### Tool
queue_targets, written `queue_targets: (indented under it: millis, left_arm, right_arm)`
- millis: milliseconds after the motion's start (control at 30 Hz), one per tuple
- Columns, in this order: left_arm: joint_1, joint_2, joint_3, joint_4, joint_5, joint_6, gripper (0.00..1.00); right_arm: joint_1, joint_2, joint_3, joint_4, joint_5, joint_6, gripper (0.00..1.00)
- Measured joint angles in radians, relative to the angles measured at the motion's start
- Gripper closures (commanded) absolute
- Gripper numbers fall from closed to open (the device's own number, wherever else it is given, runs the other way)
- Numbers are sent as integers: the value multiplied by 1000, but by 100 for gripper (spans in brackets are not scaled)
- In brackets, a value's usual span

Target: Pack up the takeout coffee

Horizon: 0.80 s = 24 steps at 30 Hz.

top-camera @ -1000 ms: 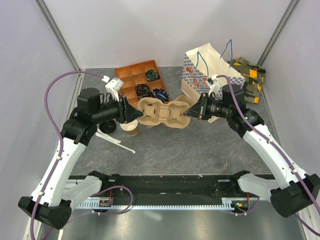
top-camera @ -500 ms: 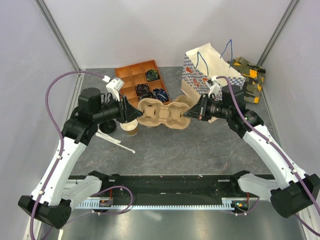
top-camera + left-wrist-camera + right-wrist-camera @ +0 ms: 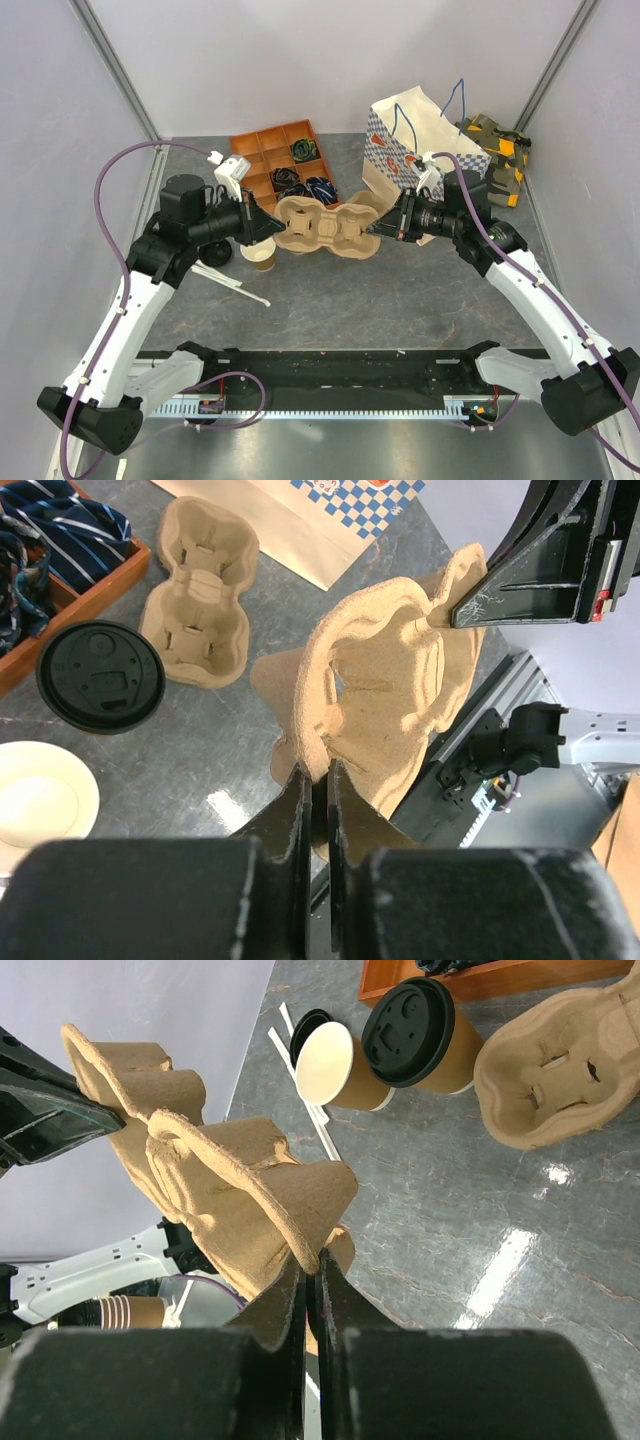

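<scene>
The takeout coffee [image 3: 420,1030], a brown paper cup with a black lid, stands on the table beside a lidless tan cup [image 3: 335,1065]. It shows from above in the left wrist view [image 3: 100,675]. In the top view it is hidden under the held pulp carrier. My left gripper [image 3: 262,228] and right gripper [image 3: 375,228] are each shut on an opposite rim of a pulp cup carrier [image 3: 325,225] and hold it in the air between them. The left pinch shows in the left wrist view [image 3: 318,775], the right pinch in the right wrist view [image 3: 311,1260].
A second pulp carrier [image 3: 195,590] lies on the table below. A patterned paper bag [image 3: 410,140] stands at the back right. A wooden compartment tray [image 3: 280,160] is at the back. A loose black lid [image 3: 212,255] and a white stick [image 3: 240,285] lie left.
</scene>
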Motion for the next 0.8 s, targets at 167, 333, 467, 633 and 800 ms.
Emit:
queue_targets:
  millis: [167, 333, 467, 633, 800]
  left_arm:
    - [-2, 0, 0, 0, -1, 0, 98]
    - [-2, 1, 0, 0, -1, 0, 98]
    - [-2, 2, -1, -1, 2, 0, 98]
    - [-4, 2, -8, -6, 6, 2, 98]
    - [-6, 3, -11, -16, 6, 19, 98]
  right_arm:
    - [0, 0, 0, 0, 0, 3, 72]
    - [0, 0, 0, 0, 0, 13, 39]
    - [0, 0, 0, 0, 3, 1, 40]
    - [0, 0, 0, -3, 3, -17, 43]
    - [0, 2, 1, -18, 3, -50, 52]
